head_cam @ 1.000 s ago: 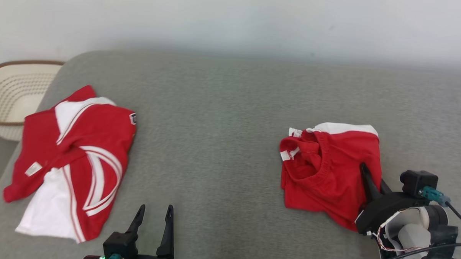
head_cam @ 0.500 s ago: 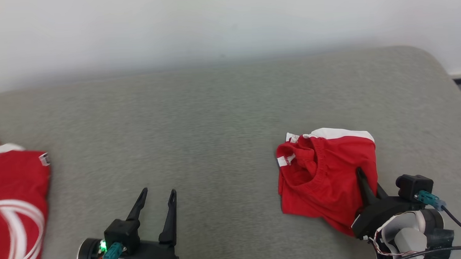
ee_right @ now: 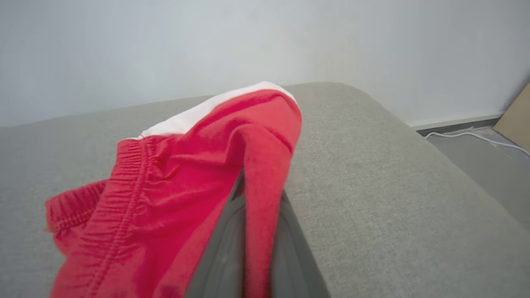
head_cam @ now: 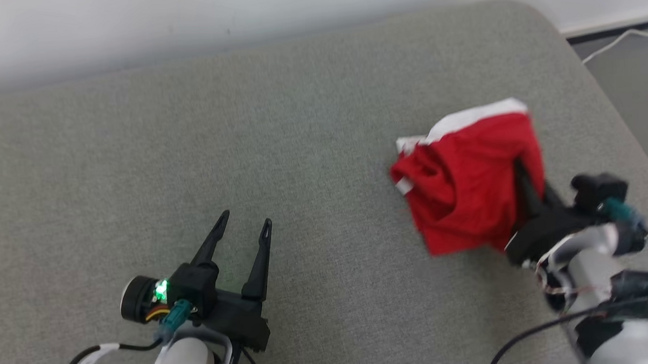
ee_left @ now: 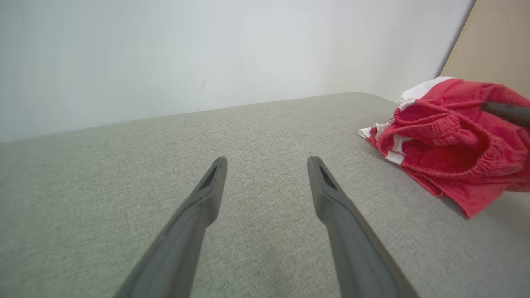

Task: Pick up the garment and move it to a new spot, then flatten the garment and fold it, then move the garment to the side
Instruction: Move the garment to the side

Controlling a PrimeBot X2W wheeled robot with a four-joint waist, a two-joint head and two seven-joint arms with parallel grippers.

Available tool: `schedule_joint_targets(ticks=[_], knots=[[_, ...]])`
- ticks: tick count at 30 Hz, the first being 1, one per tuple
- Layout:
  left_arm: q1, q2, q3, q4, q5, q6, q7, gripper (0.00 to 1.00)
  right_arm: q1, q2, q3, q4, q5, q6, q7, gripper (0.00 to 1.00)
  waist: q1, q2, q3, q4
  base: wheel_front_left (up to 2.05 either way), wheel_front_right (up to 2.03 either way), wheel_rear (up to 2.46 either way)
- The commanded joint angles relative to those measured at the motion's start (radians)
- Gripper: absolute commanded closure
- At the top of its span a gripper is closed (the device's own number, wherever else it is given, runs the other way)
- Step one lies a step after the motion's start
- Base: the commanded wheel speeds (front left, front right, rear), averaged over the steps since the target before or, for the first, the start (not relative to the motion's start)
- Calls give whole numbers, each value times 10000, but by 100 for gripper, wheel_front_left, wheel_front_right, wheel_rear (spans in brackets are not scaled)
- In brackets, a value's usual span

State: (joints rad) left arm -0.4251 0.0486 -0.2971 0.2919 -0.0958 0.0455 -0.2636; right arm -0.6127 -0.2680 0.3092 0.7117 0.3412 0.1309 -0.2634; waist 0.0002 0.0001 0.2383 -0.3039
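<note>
Head above, wrists seemingly low — garment shared

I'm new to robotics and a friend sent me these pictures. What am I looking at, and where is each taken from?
It is a two-armed robot working over a grey padded surface. The picture with both arms comes from a camera on its head, looking down; the other two come from cameras on its wrists, looking along the fingers. The left end effector is open and holds nothing. The right end effector is shut on red-and-white shorts, pinching a fold of the fabric.
</note>
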Motion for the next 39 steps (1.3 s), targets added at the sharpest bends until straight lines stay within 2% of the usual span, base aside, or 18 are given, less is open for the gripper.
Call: schedule_joint_targets(ticks=[1,7,13,14,15,16,21,25,32,39], knots=[[-154,38,38,32,82,-36,-16,0,-353,-103,-184,83,-149,-4,-14,100,-2,-1,1033,294,0,0,0],[-720,35,38,-106,470,-148,-15,0,-1760,-918,-1280,1100,-1157,-4,-12,100,-2,-1,1886,1014,0,0,0],[-900,35,-21,-221,411,-128,-16,0,-2702,-1821,-2237,2378,-1937,-4,-14,100,-2,-1,2337,1576,0,0,0],[-893,37,-15,-208,399,-118,-13,0,-2817,-1927,-2417,2522,-2083,-4,-14,86,-2,-1,2370,1623,0,0,0],[-890,41,-27,-194,396,-102,-11,0,-2914,-2046,-2662,2610,-2282,-4,-14,54,-2,-1,2388,1662,0,0,0],[-877,60,-27,-177,381,-77,-5,0,-2965,-2108,-2939,2713,-2468,-4,-14,0,-2,-1,2384,1689,0,0,0],[-699,118,9,-109,193,48,-1,0,-2705,-2003,-4132,2353,-3273,-4,-12,0,-2,-1,2128,1780,0,0,0],[-478,113,156,-143,67,182,-2,0,-2275,-1528,-4311,1504,-3500,-4,-11,0,-2,-1,1771,1804,0,0,0],[48,36,654,-176,-78,404,-8,0,-499,-381,-3480,-780,-2780,-5,-12,0,-2,-1,739,2024,0,0,0],[939,32,1217,-97,-102,510,-8,0,1306,269,-2711,-2079,-1910,-4,-12,0,-2,-1,-376,2472,0,0,0]])
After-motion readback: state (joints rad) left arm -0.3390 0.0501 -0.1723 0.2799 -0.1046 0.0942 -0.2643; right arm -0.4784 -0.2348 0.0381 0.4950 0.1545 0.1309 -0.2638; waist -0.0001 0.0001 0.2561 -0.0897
